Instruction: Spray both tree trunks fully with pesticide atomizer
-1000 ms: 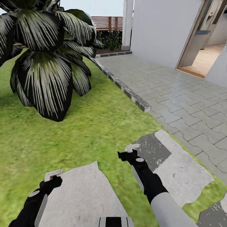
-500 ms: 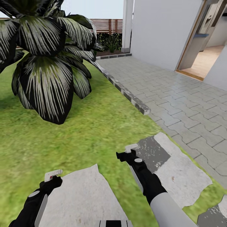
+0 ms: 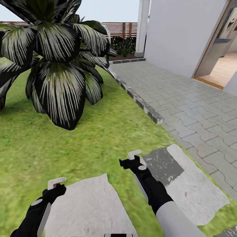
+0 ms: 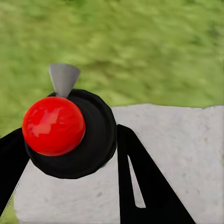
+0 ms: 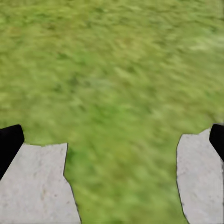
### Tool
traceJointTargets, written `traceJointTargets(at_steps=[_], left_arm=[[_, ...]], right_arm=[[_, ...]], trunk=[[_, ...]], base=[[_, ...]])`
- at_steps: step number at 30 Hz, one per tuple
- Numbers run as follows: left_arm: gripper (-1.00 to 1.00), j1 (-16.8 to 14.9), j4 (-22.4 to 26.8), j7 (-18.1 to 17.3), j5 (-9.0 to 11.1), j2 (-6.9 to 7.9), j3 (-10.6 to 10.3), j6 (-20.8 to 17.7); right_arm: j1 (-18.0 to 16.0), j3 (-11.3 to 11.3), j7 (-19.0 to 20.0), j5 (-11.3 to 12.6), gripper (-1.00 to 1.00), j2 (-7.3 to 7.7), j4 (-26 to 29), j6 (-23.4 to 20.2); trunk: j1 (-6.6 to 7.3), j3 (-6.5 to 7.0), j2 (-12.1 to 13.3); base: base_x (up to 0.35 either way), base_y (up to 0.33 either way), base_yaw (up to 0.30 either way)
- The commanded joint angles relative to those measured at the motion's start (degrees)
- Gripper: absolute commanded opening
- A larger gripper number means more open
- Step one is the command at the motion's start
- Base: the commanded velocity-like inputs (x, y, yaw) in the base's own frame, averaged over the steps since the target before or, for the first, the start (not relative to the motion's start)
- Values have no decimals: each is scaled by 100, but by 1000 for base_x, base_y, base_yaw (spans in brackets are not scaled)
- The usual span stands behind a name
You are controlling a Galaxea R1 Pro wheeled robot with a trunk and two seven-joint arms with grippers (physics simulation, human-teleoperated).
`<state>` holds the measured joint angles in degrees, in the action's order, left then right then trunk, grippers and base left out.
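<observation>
Seen from the head camera, the left gripper (image 3: 56,187) hangs over a pale stepping stone (image 3: 87,205) in the lawn (image 3: 98,138), clenched on the pesticide atomizer (image 4: 70,130), whose black body and red knob sit between the fingers in the left wrist view. A short dark palm (image 3: 56,65) stands on the grass ahead. Further right, the right gripper (image 3: 129,162) hovers over grass; its fingers appear spread with nothing between them, though only their edges show.

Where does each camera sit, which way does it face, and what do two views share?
Head view: on the head, forward and down over lawn, palm and paving; both arms show.
Left wrist view: left arm, downward; left gripper holds the pesticide atomizer.
Right wrist view: right arm, downward; right gripper open.
Shared: lawn and stone slabs.
</observation>
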<state>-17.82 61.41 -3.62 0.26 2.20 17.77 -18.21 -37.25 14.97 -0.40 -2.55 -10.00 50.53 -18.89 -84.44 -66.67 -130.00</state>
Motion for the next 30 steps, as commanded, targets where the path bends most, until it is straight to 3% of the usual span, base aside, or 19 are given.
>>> traceJointTargets(at_steps=[1,7,30], left_arm=[[-100,-3,6,-34,-6,-5,8,-34],[-100,-3,2,-34,-31,-17,-9,-34],[-100,-3,2,12,-34,-32,16,-25]], right_arm=[[-1,5,-4,-26,100,0,7,-35],[-1,6,-4,-26,100,0,1,-35],[-1,-3,-4,-26,100,0,0,-35]], trunk=[[23,19,40],[155,158,280],[155,287,280]], base=[[0,0,231],[0,0,234],[0,0,229]])
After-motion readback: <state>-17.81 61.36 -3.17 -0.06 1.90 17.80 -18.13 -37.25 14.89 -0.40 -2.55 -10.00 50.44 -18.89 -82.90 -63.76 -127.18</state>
